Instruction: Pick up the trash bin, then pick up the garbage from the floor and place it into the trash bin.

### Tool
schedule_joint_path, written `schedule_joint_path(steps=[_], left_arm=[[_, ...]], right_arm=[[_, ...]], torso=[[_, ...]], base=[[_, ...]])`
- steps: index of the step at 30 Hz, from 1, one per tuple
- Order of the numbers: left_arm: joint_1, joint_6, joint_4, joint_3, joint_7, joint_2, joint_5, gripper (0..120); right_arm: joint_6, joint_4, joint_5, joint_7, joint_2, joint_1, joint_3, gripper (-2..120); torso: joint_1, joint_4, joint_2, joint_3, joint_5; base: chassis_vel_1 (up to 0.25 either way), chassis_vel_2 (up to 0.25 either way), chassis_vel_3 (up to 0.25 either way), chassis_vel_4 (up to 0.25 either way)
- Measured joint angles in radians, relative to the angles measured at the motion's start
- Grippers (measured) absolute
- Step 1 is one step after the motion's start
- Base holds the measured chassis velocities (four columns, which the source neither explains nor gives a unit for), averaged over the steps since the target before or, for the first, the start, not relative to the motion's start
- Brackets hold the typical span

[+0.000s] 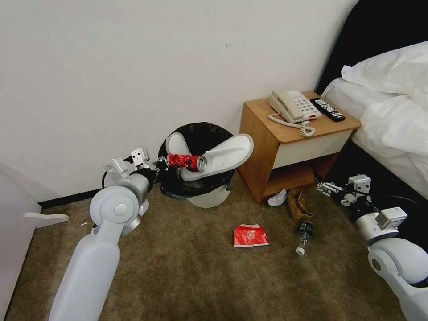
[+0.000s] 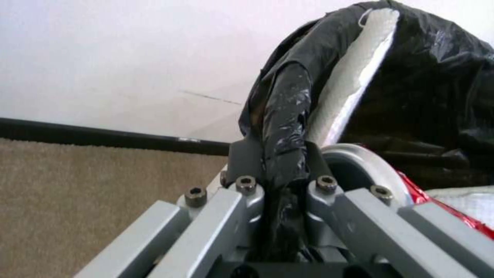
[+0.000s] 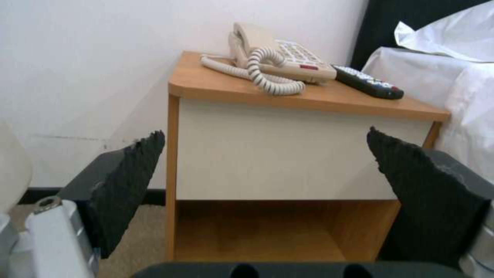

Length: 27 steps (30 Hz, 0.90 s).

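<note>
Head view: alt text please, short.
Left gripper jaws shut on the rim of the tilted trash bin, which holds two slippers and a red can. Red cup and bottle lie on the carpet; right gripper is open.

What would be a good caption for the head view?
Left tool grips the trash bin rim; red paper cup lies on the floor.

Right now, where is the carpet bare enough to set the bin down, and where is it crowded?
Bare carpet lies in front of the bin, left of the red cup. It is crowded by the nightstand: tissue, paper bag and bottle lie near the open right gripper.
</note>
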Motion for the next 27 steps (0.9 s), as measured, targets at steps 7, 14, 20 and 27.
schedule_joint_path(steps=[7, 14, 20, 27], left_arm=[[-0.002, 0.000, 0.001, -0.001, 0.001, 0.000, 0.000, 4], [-0.002, 0.000, 0.003, -0.005, 0.004, 0.000, 0.002, 4], [0.001, 0.000, 0.003, -0.009, 0.005, 0.001, 0.002, 4], [0.005, 0.000, 0.003, -0.016, 0.007, 0.005, 0.001, 4]], right_arm=[[0.015, -0.002, 0.004, 0.001, -0.001, 0.003, -0.006, 100], [0.018, -0.003, 0.004, 0.001, -0.001, -0.003, -0.005, 100], [0.026, 0.013, 0.001, -0.001, 0.001, -0.034, 0.021, 100], [0.040, 0.034, -0.009, -0.010, 0.008, -0.088, 0.066, 100]], torso=[[0.000, 0.0001, 0.000, 0.000, 0.0001], [0.000, 0.0000, 0.000, 0.000, 0.0000], [0.000, -0.0001, 0.000, 0.000, 0.0000], [0.000, 0.0000, 0.000, 0.000, 0.0000]], base=[[-0.106, 0.092, 0.105, -0.105], [-0.039, 0.058, 0.033, -0.039], [0.000, 0.000, 0.000, 0.000], [0.000, 0.000, 0.000, 0.000]])
